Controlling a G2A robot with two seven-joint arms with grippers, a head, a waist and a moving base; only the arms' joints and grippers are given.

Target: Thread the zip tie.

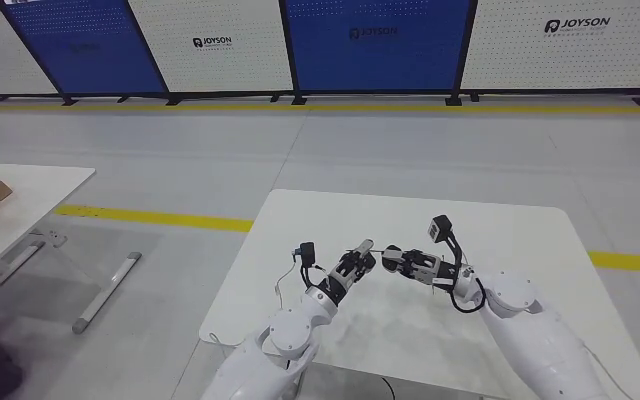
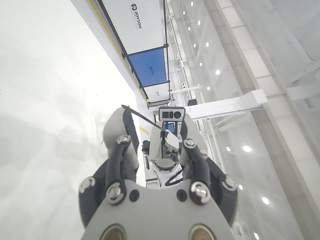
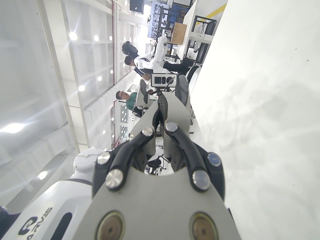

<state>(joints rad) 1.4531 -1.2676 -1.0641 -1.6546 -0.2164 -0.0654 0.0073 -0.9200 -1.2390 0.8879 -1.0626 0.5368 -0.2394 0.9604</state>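
Note:
A thin black zip tie [image 2: 142,118] is held above the white table [image 1: 400,330]. My right gripper [image 3: 161,99] is shut on one end of it, and a long stretch of the tie [image 3: 169,83] sticks out past the fingertips. My left gripper [image 2: 154,116] faces it with its fingers spread wide open. The right gripper [image 2: 165,136] sits just beyond those fingers. The tie's free end slants across one left fingertip [image 2: 125,116]; I cannot tell whether it touches. From above, the left gripper [image 1: 358,260] and right gripper [image 1: 392,258] meet tip to tip over the table's middle.
The table's front edge lies close under the arms. Another white table [image 1: 30,200] stands off to the left, with a grey bar [image 1: 105,292] on the floor beside it. Blue and white panels [image 1: 375,45] line the back of the room.

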